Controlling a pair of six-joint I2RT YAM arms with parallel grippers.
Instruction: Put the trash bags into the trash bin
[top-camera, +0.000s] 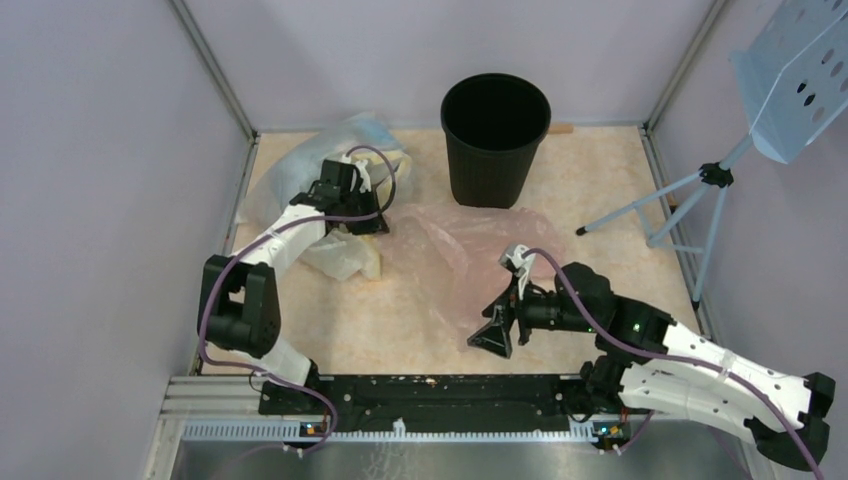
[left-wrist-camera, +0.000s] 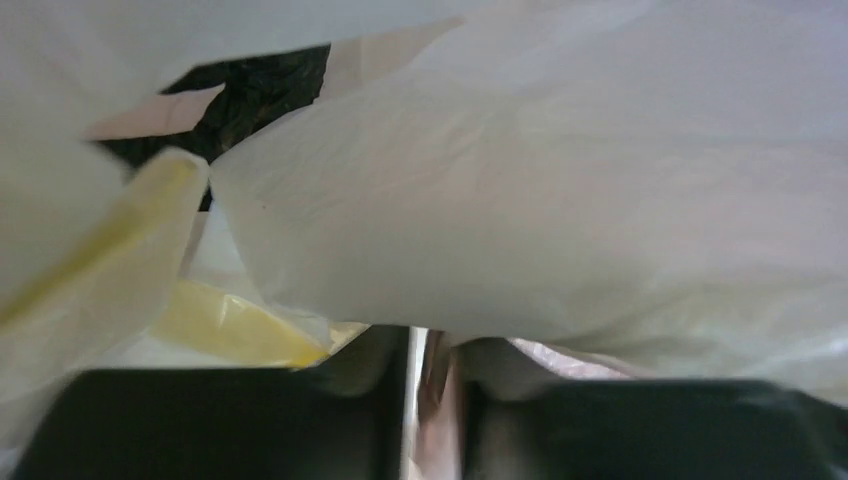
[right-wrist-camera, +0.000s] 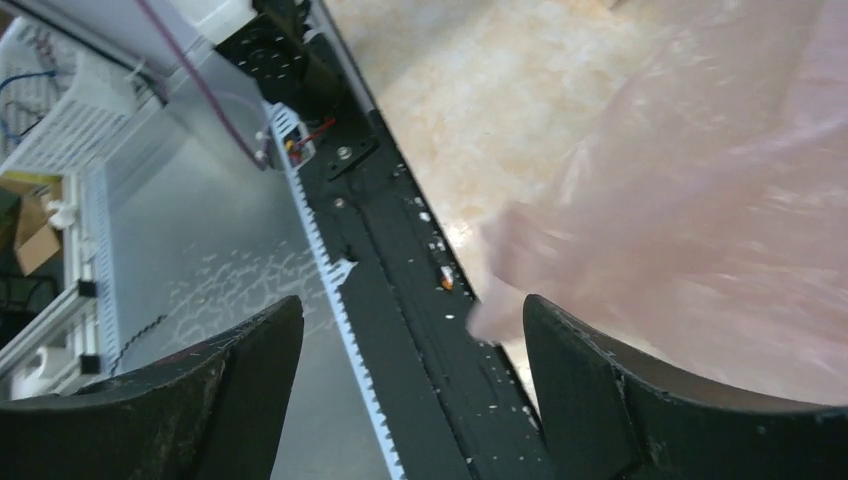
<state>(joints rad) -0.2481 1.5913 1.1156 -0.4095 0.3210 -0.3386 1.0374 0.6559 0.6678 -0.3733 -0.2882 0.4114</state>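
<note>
The trash bin (top-camera: 495, 140) stands upright at the back middle, round, black and open-topped. A pale pink see-through trash bag (top-camera: 455, 255) lies spread flat on the table in front of it. My right gripper (top-camera: 503, 300) hovers at the bag's near edge, open wide; in the right wrist view the pink film (right-wrist-camera: 700, 200) ends just beside the right finger (right-wrist-camera: 600, 380), with nothing between the jaws. My left gripper (top-camera: 358, 205) is pressed into a crumpled white and yellow bag (top-camera: 345, 255). In the left wrist view white film (left-wrist-camera: 560, 200) fills the frame and the fingers (left-wrist-camera: 300, 420) stand a slit apart with film in it.
A bluish clear bag (top-camera: 325, 150) is heaped at the back left corner behind the left gripper. A light blue tripod stand (top-camera: 700, 190) with a perforated panel (top-camera: 800, 80) occupies the right side. A black rail (top-camera: 430, 392) runs along the near edge. Walls enclose the table.
</note>
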